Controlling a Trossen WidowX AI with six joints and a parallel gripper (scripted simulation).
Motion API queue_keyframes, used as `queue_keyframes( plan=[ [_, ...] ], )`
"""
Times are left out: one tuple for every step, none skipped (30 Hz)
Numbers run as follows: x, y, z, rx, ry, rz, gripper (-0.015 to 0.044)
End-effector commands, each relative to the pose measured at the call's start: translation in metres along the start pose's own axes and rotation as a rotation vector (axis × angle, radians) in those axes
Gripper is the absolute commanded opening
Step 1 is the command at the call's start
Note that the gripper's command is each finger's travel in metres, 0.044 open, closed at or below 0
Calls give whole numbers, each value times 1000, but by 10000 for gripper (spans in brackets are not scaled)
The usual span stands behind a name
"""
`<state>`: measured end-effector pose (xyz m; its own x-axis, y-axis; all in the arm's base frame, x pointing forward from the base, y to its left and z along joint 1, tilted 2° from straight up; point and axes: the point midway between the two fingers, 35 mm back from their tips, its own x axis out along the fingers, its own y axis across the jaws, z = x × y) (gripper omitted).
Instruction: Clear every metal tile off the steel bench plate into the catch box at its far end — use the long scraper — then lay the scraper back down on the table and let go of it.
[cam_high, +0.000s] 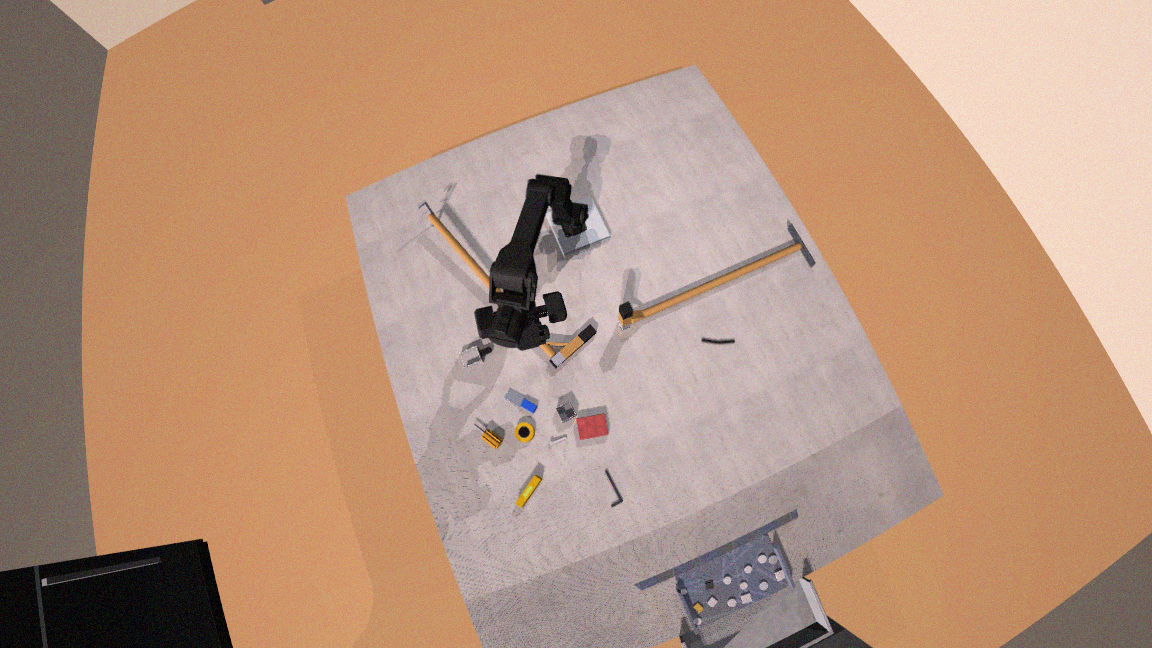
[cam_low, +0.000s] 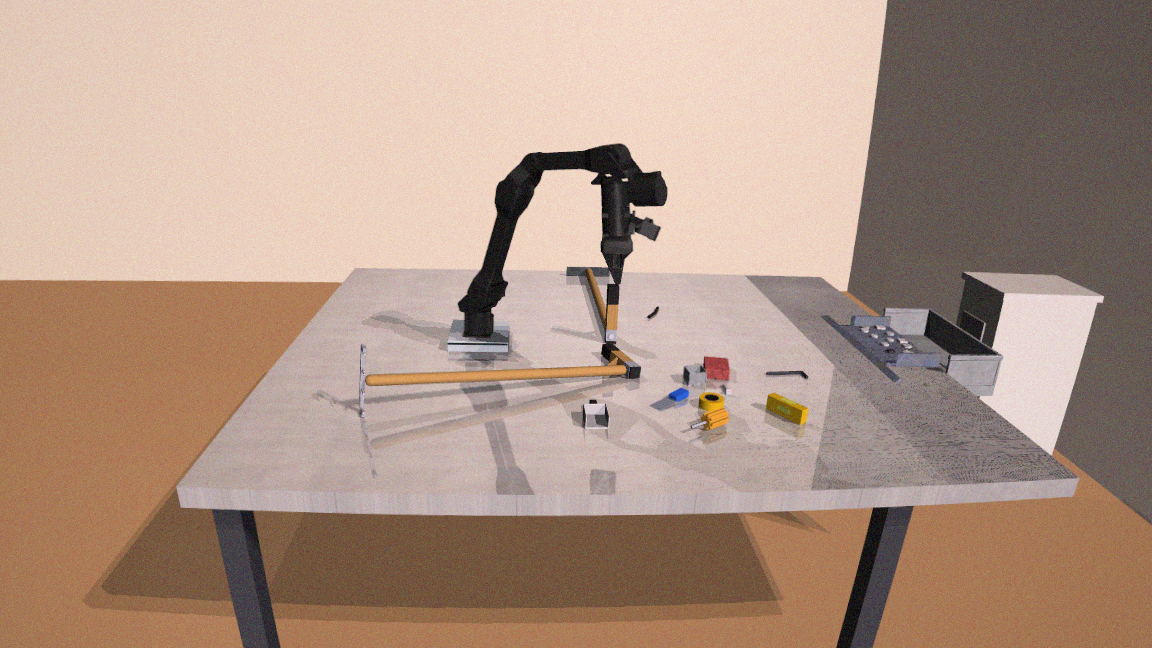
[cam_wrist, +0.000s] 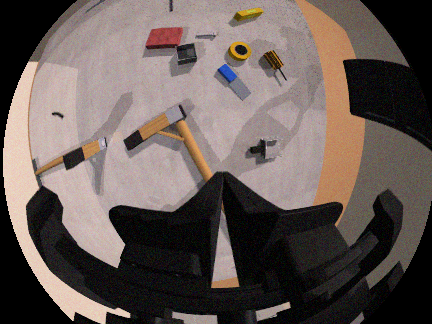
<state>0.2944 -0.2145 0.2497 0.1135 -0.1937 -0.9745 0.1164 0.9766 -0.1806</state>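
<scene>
One long wooden-handled tool (cam_high: 716, 283) (cam_low: 596, 294) with a wide flat dark blade lies at the right in the top view. Another long tool (cam_high: 459, 248) (cam_low: 499, 373) (cam_wrist: 196, 152) with a thin crosswise head lies on the arm's other side. Both have black-tipped grip blocks. My gripper (cam_low: 617, 282) (cam_wrist: 222, 177) is shut and empty above the table, with the second tool's handle beyond its fingertips in the wrist view. Several small tiles (cam_high: 727, 579) lie on the steel plate (cam_high: 729, 559) at the far end. The catch box (cam_high: 815, 604) (cam_low: 972, 374) adjoins it.
Between the arm and plate lie a red block (cam_high: 592, 426) (cam_wrist: 164, 38), small grey box (cam_high: 566, 411), yellow ring (cam_high: 524, 432), blue-ended piece (cam_high: 528, 404), orange-handled tool (cam_high: 491, 438), yellow bar (cam_high: 528, 490) and hex key (cam_high: 614, 504). A white bracket (cam_low: 595, 416) (cam_wrist: 270, 148) lies nearer the arm.
</scene>
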Motion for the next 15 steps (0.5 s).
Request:
queue_keyframes(
  plan=[
    [9,15,7,-29,17,34,0],
    [10,19,9,-38,19,40,0],
    [11,23,11,-47,22,47,0],
    [12,27,12,-55,24,54,0],
    [13,31,14,-64,26,61,0],
    [15,35,16,-73,28,67,0],
    [16,40,17,-82,31,74,0],
    [17,44,19,-91,33,80,0],
    [18,48,20,-100,36,87,0],
    [19,52,22,-109,39,93,0],
    [20,57,23,-117,41,100,0],
    [21,61,24,-126,44,106,0],
    [22,65,26,-135,47,112,0],
    [24,70,27,-144,50,118,0],
    [25,74,28,-153,53,125,0]
  ],
)
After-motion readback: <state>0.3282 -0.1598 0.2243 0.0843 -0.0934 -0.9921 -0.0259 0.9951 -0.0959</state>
